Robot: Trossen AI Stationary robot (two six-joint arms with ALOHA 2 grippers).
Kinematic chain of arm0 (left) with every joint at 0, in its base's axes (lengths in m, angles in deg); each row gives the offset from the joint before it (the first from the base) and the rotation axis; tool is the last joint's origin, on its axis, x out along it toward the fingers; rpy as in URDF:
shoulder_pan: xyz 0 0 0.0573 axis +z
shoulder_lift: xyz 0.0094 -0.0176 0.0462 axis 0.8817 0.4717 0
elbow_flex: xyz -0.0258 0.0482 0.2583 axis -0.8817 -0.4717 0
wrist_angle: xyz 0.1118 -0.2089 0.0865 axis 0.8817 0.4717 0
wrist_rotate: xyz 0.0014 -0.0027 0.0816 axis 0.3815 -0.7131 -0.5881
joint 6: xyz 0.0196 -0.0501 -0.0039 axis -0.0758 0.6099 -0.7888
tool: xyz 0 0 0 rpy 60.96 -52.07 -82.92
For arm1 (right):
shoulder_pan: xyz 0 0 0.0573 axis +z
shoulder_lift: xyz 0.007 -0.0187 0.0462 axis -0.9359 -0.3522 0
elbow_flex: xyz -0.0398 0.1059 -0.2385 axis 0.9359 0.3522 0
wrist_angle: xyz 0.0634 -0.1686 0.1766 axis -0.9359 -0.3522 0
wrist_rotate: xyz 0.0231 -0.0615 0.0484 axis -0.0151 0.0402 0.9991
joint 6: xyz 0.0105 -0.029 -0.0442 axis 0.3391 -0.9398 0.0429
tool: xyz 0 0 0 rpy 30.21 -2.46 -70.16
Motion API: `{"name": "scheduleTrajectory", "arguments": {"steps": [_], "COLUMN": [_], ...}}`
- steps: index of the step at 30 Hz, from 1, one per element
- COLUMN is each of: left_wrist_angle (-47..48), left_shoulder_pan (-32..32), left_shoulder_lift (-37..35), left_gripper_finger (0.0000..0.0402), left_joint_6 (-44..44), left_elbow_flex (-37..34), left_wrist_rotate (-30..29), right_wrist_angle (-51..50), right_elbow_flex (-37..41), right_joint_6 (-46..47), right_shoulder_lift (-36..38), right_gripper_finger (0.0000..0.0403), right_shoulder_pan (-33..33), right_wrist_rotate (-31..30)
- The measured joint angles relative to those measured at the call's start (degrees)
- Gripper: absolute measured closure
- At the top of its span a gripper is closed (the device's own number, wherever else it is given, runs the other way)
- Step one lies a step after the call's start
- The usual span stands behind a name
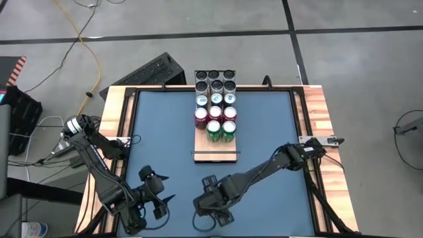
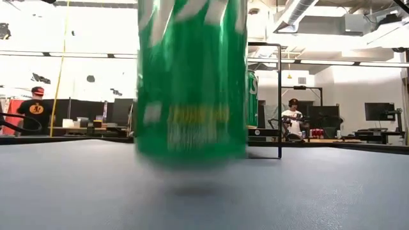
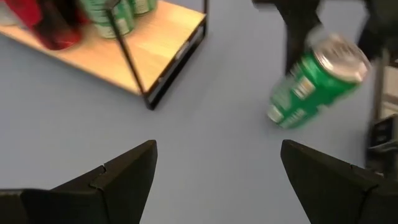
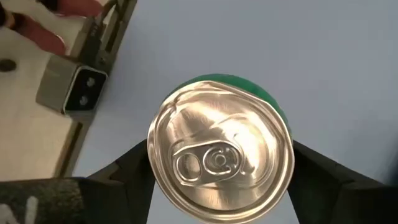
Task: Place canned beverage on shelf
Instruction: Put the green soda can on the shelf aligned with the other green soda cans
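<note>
Right gripper (image 4: 221,163) sits low at the near part of the blue table (image 1: 264,132), its two dark fingers (image 4: 127,165) flanking a green can (image 4: 221,158) whose silver top with its pull tab faces the wrist camera; the fingers press against the can's sides and hold it. Seen from the left wrist, the same green can (image 3: 314,81) is tilted and appears clear of the table, with dark parts of the right arm around its upper end. From table height the can (image 2: 192,76) fills the middle of the picture, and a faint shadow lies on the surface beneath it. Left gripper (image 3: 214,171) waits near the table's near-left part, just beside the right one, with its fingers (image 3: 124,171) spread wide apart and nothing between them. Farther out, the shelf (image 1: 215,151), a pale wood plank with a thin black wire rail at its end, lies along the middle of the table. Its near end is bare, while rows of cans (image 1: 215,106), green, red and dark, fill its far part. Beyond the table, two people (image 2: 293,118) sit in the room behind.
</note>
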Motion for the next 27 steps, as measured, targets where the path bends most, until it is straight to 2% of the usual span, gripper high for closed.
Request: {"name": "scheduleTrajectory", "arguments": {"steps": [12, 18, 23, 27], "left_wrist_angle": [-10.0, -13.8, -13.8, -13.8], "left_shoulder_pan": [0.0, 0.5, 0.7, 1.0], "left_shoulder_lift": [0.0, 0.0, 0.0, 0.0], "left_gripper_finger": [0.0072, 0.0072, 0.0072, 0.0072], "left_joint_6": [-7.8, -13.1, -13.0, -12.7], "left_elbow_flex": [0.0, 0.0, 0.0, 0.0], "left_wrist_rotate": [0.5, 4.5, 4.1, 4.1], "right_wrist_angle": [-4.0, -4.4, -5.7, -7.0], "right_elbow_flex": [-0.2, -0.2, -0.1, -0.1], "right_joint_6": [-2.8, -15.8, -32.0, -37.5], "right_shoulder_lift": [12.3, 12.1, 10.4, 8.0], "right_gripper_finger": [0.0116, 0.0116, 0.0117, 0.0117], "right_shoulder_pan": [-4.6, -3.2, -0.6, 1.0], "right_wrist_rotate": [-5.8, -5.3, -4.9, -4.7]}}
